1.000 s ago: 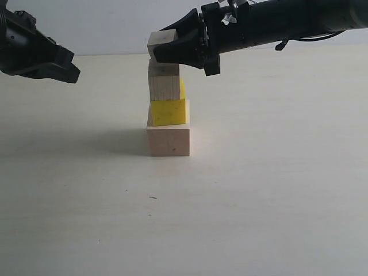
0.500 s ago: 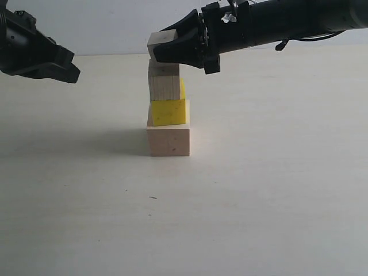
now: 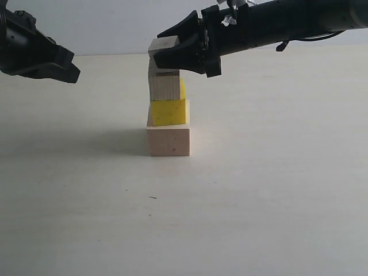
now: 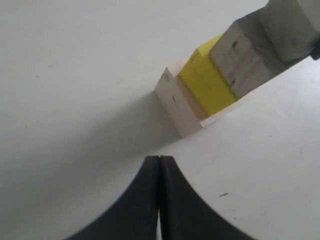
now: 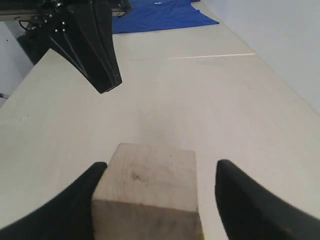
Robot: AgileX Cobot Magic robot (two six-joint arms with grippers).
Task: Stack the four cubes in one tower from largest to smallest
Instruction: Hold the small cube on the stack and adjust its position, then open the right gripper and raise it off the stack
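The tower stands at mid-table: a large pale wood cube (image 3: pixel 168 141) as base, the yellow cube (image 3: pixel 168 112) on it, then the medium wood cube (image 3: pixel 164 86). The small wood cube (image 3: pixel 164 43) lies on top, slightly tilted. My right gripper (image 3: pixel 156 47) reaches in from the right and stands open around the small cube (image 5: pixel 150 180). One finger touches its side and the other stands clear of it. My left gripper (image 3: pixel 69 66) hovers shut and empty far to the left. The left wrist view also shows the tower, with its yellow cube (image 4: pixel 205 82).
The pale table (image 3: pixel 259 190) stretches bare around the tower. A blue cloth (image 5: pixel 160 15) lies at the table's far end in the right wrist view. The left gripper (image 5: pixel 102 85) hangs beyond the tower there.
The right gripper's jaws have spread apart around the small cube, which now sits slightly lower on the medium cube. The left arm has not moved.
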